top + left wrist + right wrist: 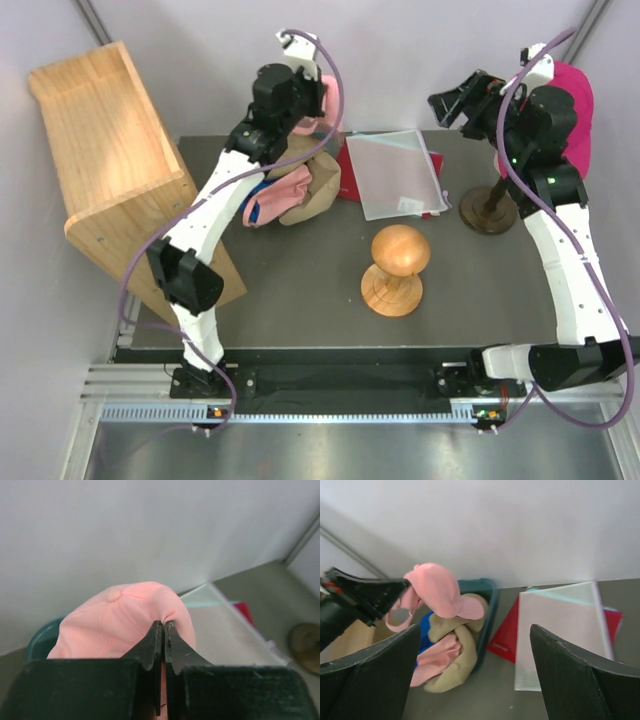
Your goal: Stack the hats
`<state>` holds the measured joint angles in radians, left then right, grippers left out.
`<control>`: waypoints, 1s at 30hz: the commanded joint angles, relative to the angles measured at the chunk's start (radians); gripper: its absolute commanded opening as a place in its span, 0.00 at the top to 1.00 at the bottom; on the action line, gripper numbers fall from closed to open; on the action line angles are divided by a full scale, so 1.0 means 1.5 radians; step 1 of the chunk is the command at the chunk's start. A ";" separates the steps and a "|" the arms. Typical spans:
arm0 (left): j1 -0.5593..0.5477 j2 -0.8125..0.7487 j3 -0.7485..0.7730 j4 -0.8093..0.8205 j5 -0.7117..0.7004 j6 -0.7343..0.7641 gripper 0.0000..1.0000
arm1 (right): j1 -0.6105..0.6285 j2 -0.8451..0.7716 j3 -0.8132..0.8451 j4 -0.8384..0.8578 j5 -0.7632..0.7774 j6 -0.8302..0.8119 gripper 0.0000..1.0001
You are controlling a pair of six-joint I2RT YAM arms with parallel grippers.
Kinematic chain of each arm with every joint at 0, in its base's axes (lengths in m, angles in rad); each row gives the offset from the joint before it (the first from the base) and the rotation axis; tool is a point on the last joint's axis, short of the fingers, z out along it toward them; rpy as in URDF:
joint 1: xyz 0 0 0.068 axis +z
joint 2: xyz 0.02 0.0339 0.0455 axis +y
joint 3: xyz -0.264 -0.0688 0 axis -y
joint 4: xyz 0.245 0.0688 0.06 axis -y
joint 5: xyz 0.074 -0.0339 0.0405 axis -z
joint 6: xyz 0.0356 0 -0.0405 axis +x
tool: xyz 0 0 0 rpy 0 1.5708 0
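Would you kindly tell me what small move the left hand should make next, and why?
Probably carry the light pink cap toward the right hand to pass it over: the left hand is shut on its crown, and the right hand is open and empty.

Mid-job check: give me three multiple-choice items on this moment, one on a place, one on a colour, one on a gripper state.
1. Where is the light pink cap?
A. on the wooden knob stand
B. held in the air by the left gripper
C. flat on the folders
2. What colour is the cap behind the right arm?
A. black
B. green
C. magenta
3. The right gripper is:
A. open, empty
B. shut on a cap
C. shut, empty
Answers: B, shut jaws pinch its fabric; C, magenta shows past the arm; A, its jaws stand wide apart.
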<state>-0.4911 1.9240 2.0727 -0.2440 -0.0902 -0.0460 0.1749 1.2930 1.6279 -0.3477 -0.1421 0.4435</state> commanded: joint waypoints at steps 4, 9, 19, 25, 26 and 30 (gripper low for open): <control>-0.001 -0.127 0.006 0.083 0.186 -0.107 1.00 | 0.001 -0.020 -0.048 0.146 -0.173 0.200 0.09; -0.001 -0.196 -0.036 0.103 0.233 -0.170 1.00 | -0.010 -0.082 -0.215 0.321 -0.243 0.440 0.05; -0.006 -0.275 -0.075 0.131 0.284 -0.241 1.00 | -0.009 -0.209 -0.393 0.420 -0.237 0.734 0.01; -0.025 -0.290 -0.104 0.154 0.279 -0.231 1.00 | 0.004 -0.228 -0.448 0.444 -0.247 0.864 0.02; -0.032 -0.288 -0.108 0.157 0.279 -0.233 1.00 | 0.006 -0.231 -0.456 0.443 -0.244 0.869 0.02; -0.053 -0.279 -0.100 0.181 0.277 -0.235 1.00 | 0.011 -0.242 -0.481 0.440 -0.239 0.898 0.02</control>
<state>-0.5411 1.5211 1.9144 -0.0963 0.3099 -0.3805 0.1749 0.9653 0.9329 0.2619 -0.4984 1.6882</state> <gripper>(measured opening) 0.022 0.987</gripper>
